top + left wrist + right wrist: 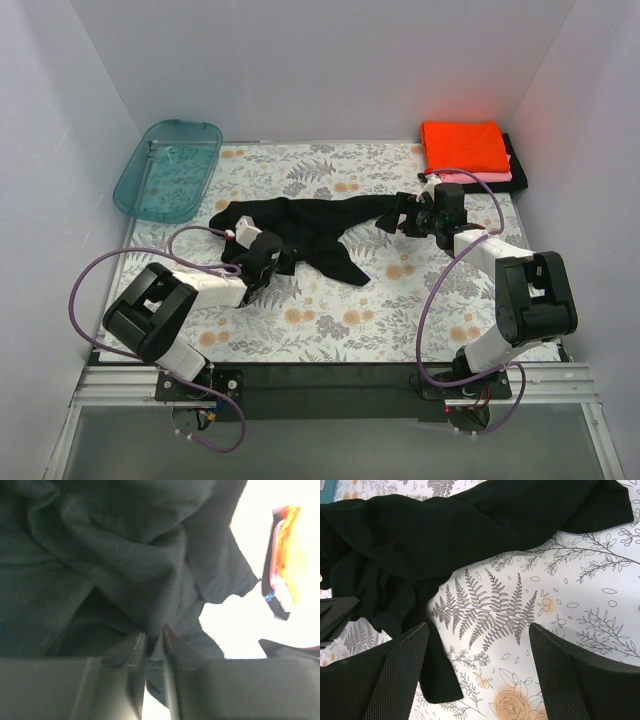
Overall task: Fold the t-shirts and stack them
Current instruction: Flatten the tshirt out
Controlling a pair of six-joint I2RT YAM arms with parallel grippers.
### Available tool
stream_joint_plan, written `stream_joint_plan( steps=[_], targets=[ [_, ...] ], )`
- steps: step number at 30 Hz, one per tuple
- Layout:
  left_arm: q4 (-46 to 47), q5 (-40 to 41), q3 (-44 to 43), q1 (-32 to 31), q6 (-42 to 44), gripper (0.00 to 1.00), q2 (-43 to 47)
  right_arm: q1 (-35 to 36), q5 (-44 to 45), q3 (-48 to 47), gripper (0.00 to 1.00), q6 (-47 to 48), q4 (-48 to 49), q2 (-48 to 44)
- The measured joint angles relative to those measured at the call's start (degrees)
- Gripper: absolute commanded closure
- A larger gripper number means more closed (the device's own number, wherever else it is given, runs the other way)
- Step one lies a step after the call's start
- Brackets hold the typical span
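Observation:
A large plain black t-shirt lies crumpled across the middle of the table. My left gripper sits on its left part. In the left wrist view its jaws are pinched on a fold of that black cloth. My right gripper hovers at the shirt's right end, open; its fingers span bare tablecloth below the black t-shirt. At the back right a folded orange t-shirt tops a pink one and a black one. That stack also shows in the left wrist view.
A teal see-through tub stands at the back left corner. White walls close in the floral tablecloth on three sides. The arm bases and purple cables occupy the near edge.

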State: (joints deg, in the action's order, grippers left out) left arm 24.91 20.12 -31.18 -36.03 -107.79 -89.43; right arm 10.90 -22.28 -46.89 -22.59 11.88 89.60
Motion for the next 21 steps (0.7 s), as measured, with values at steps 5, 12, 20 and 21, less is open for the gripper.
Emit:
stream_joint_plan(
  steps=[5, 12, 20, 21],
  targets=[
    [-0.7, 1.7, 0.5, -0.1, 3.0, 1.0, 6.5, 0.0, 0.1, 0.0, 0.14, 0.0, 0.3, 0.5],
    [-11.8, 4.7, -4.3, -0.1, 9.2, 1.0, 20.8, -0.5, 1.2, -2.6, 0.16, -1.6, 0.4, 4.9],
    [-28.4, 6.0, -11.5, 0.7, 16.0, 1.0, 34.9, -1.1, 1.2, -7.9, 0.17, -7.3, 3.7, 12.3],
    [-30.5, 5.9, -11.8, 0.7, 16.6, 1.0, 36.4, -1.1, 1.3, -8.5, 0.17, -8.1, 4.0, 13.3]
  ],
)
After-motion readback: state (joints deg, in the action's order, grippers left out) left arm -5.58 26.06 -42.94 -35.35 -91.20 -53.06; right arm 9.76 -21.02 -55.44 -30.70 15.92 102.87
